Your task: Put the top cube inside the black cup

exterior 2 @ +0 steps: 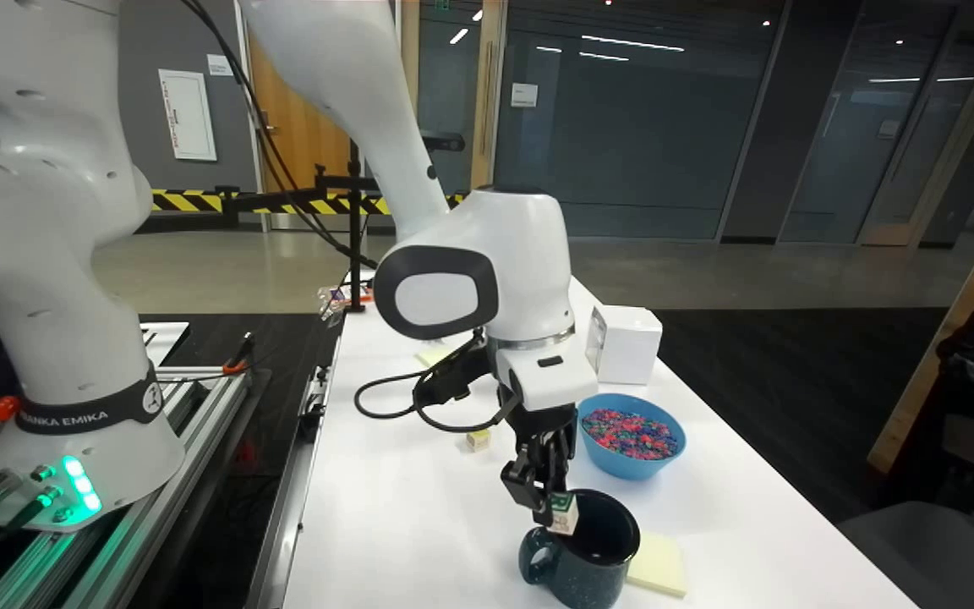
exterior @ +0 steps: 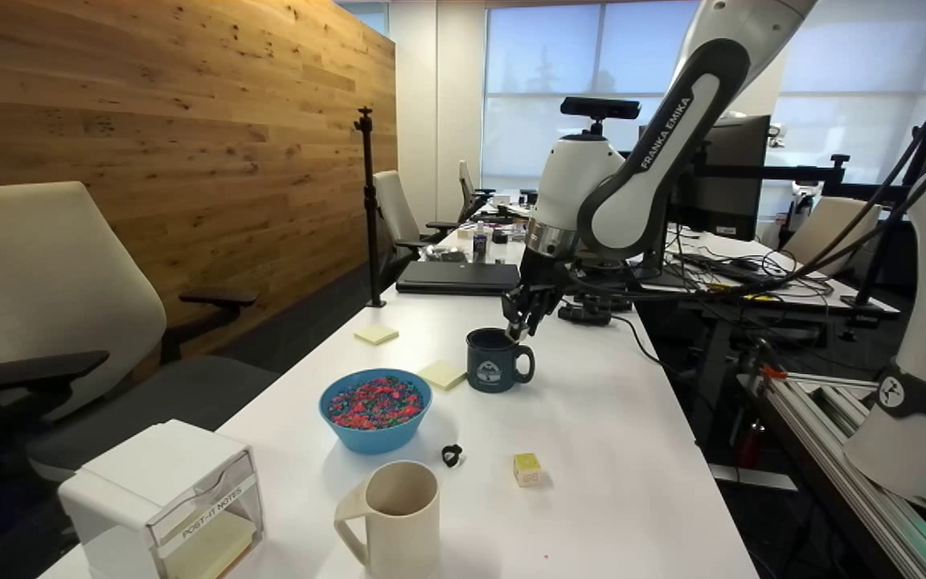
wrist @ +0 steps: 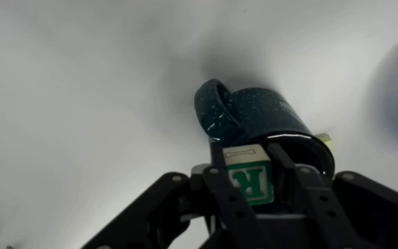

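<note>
In the wrist view, lower centre, my fingers (wrist: 281, 159) grip the lettered cube (wrist: 249, 183) from both sides, at the handle side of the rim of the upright black cup (wrist: 264, 112); contact I cannot tell. In an exterior view: blue bowl (exterior: 374, 440), left of centre; cream mug (exterior: 411, 527), lower centre; yellow cube (exterior: 526, 470), to its right.

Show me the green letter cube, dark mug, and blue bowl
Green letter cube (wrist: 250, 179), wrist view: green face.
Dark mug (exterior: 492, 367), in an exterior view: outer wall.
Blue bowl (exterior: 375, 441), in an exterior view: outer wall.
</note>
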`<action>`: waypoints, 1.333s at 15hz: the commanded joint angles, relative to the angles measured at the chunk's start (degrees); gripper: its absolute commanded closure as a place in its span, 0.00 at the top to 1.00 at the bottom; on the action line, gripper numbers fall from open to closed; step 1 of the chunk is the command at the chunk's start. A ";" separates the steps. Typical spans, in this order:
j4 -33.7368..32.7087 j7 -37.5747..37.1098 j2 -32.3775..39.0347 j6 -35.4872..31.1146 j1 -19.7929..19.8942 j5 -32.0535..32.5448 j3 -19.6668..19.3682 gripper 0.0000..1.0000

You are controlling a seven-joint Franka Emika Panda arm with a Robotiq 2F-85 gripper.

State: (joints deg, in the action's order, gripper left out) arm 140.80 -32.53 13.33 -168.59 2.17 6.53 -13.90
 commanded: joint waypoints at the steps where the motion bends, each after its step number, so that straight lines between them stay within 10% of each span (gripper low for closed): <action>1: -0.78 2.39 0.41 -1.04 -0.01 -3.32 -0.62 0.11; 20: -8.87 7.66 4.41 0.26 0.74 -9.61 1.44 0.11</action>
State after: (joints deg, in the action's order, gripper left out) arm 133.71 -27.85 16.76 -168.62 2.18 0.07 -13.60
